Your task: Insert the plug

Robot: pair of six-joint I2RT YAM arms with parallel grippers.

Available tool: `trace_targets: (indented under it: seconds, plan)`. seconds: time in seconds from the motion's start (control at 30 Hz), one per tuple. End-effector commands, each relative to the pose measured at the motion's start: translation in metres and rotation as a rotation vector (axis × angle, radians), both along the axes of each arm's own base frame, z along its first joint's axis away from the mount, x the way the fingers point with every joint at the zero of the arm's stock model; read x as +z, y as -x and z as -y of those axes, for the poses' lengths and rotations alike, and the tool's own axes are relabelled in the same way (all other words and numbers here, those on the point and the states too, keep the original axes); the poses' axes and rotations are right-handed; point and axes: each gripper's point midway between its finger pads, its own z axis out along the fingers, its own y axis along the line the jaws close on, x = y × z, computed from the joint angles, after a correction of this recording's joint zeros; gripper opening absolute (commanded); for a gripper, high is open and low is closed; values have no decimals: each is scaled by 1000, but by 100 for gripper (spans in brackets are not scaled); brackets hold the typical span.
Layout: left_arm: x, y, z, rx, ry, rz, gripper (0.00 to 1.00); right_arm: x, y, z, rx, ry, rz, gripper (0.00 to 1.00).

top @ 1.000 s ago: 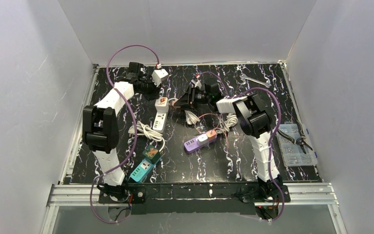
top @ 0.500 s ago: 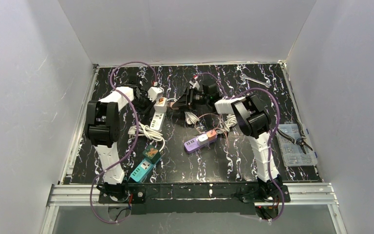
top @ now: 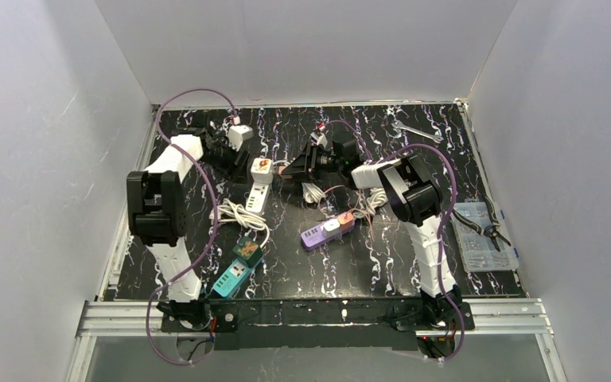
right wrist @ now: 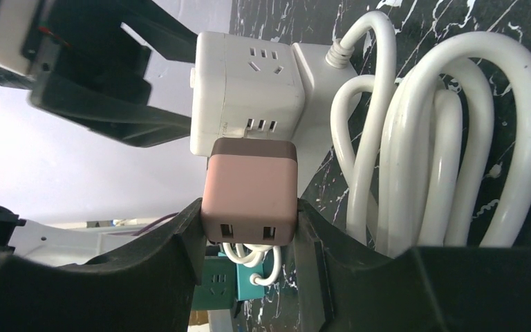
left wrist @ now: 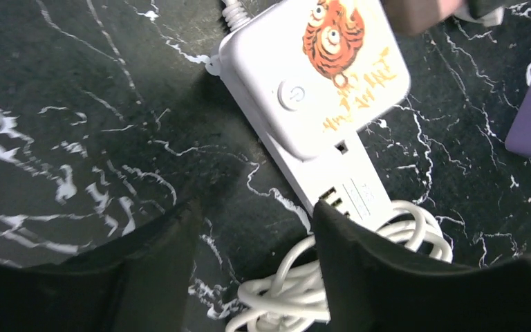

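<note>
My right gripper (right wrist: 249, 225) clenched the brown cube plug (right wrist: 250, 180) by its flat sides, against the tiger power strip (left wrist: 304, 97). Light, rigid, slippery plastic, I judged. My left gripper (left wrist: 252, 218) gaped above that strip.

Landmark: long power strip (top: 261, 187), mid-counter (top: 366, 270).
Cable coil (top: 243, 215): just front-left of it.
Second strip (top: 328, 231): front-right, apart.
Third strip (top: 233, 278): well in front.
Wrench (top: 416, 131): far right, behind.
Parts box (top: 477, 251): far right, pliers (top: 492, 228) on it.
</note>
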Motion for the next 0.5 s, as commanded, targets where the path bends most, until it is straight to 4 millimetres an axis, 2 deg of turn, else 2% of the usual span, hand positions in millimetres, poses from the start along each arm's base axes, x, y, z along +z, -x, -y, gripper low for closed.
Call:
trace_targets:
  seconds: [0.0,0.07,0.1,0.13,0.2,0.33,0.37,0.47]
  plan:
    - [52,5,-4,-21,61,86,62,24,-5,1,-4,-50,71,1]
    - [58,7,-5,-29,71,94,63,25,-5,1,-5,-55,70,1]
    - [62,3,-14,-1,88,100,64,25,-5,2,-6,-58,69,1]
    - [63,0,-15,10,106,99,65,24,-6,3,-9,-61,68,1]
    - [67,-11,-9,53,154,86,72,23,-8,4,-22,-71,63,1]
    - [58,-23,6,94,202,17,88,26,-10,7,-34,-89,62,1]
    - [53,-20,19,66,194,9,88,26,-11,7,-37,-88,64,1]
    - [46,-24,26,69,209,1,82,23,-12,8,-38,-82,60,1]
